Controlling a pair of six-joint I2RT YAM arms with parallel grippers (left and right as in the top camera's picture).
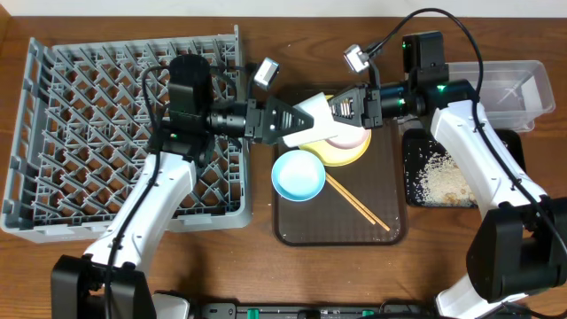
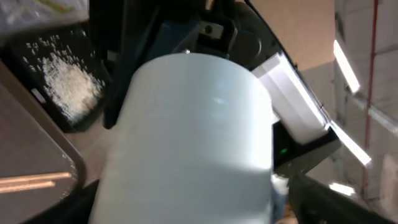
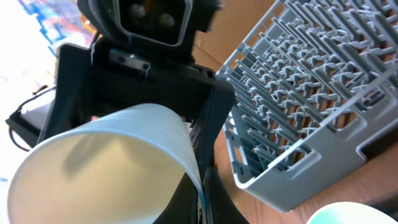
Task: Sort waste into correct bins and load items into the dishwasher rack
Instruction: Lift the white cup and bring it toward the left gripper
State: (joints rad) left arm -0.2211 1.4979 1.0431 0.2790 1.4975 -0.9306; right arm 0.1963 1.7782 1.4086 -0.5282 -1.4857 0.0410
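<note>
Above the brown serving tray (image 1: 292,226), the small white cup (image 1: 312,113) lies on its side between both grippers. My right gripper (image 1: 337,108) is shut on its rim; its fingers (image 3: 202,186) pinch the cup wall (image 3: 93,168). From the other side my left gripper (image 1: 297,122) straddles the cup body (image 2: 193,143), jaws open, with a gap showing at one finger. The yellow plate (image 1: 350,152) carries the pink bowl (image 1: 350,139). The light blue bowl (image 1: 299,175) and chopsticks (image 1: 359,204) lie on the tray. White rice scraps (image 1: 443,182) sit in the black tray (image 1: 416,151).
The grey dishwasher rack (image 1: 115,133) fills the left side, with its right edge to the left of the cup (image 3: 311,93). A clear tub (image 1: 505,89) stands at the back right behind the black tray. Both arms cross the middle of the table.
</note>
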